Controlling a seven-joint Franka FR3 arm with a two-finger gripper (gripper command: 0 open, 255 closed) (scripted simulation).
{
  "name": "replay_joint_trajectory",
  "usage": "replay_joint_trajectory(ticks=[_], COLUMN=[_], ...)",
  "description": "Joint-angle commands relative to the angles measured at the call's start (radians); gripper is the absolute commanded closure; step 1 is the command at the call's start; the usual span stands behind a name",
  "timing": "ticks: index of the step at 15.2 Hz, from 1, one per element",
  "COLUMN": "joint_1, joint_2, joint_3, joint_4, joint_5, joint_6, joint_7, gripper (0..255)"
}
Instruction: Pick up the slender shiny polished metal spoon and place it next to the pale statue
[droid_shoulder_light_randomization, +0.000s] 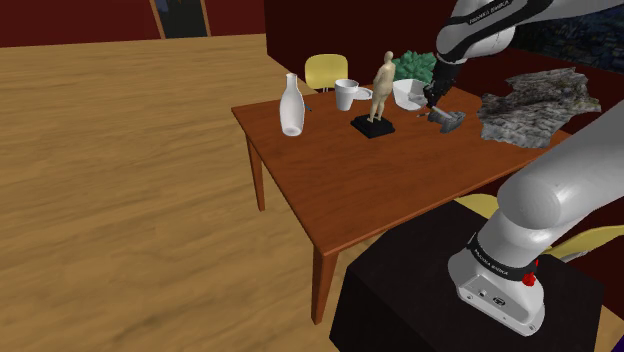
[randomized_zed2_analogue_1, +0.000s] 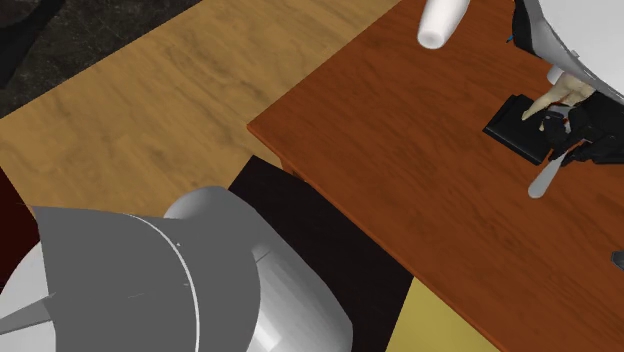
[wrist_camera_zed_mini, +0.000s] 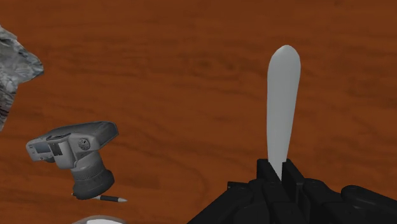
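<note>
A slim pale grey spoon (wrist_camera_zed_mini: 283, 95) sticks out from between the black fingers of my gripper (wrist_camera_zed_mini: 280, 167), which is shut on its handle end. It hangs above the brown wooden table (wrist_camera_zed_mini: 191, 57). In the second exterior view the spoon (randomized_zed2_analogue_1: 543, 181) points away from the gripper (randomized_zed2_analogue_1: 572, 150), just beside the statue's black base (randomized_zed2_analogue_1: 517, 125). The pale tan statue (droid_shoulder_light_randomization: 381, 86) of a standing figure is upright in the shoulder view, with the gripper (droid_shoulder_light_randomization: 432, 103) a short way to its right.
A grey camera (wrist_camera_zed_mini: 76, 153) with a small pencil (wrist_camera_zed_mini: 111, 199) beside it lies on the table near the gripper. A white vase (droid_shoulder_light_randomization: 291, 105), a white cup (droid_shoulder_light_randomization: 346, 95), a potted plant (droid_shoulder_light_randomization: 410, 80) and a grey rocky lump (droid_shoulder_light_randomization: 535, 105) also stand there. A yellow chair (droid_shoulder_light_randomization: 325, 70) is behind.
</note>
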Motion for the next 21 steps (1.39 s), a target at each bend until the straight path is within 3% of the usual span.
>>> replay_joint_trajectory(ticks=[1, 21], joint_1=[-0.001, 0.003], joint_2=[0.014, 0.212], joint_3=[-0.005, -0.033], joint_4=[-0.016, -0.125], joint_5=[0.000, 0.039], joint_6=[0.030, 0.332], joint_7=[-0.001, -0.014], gripper=[255, 255])
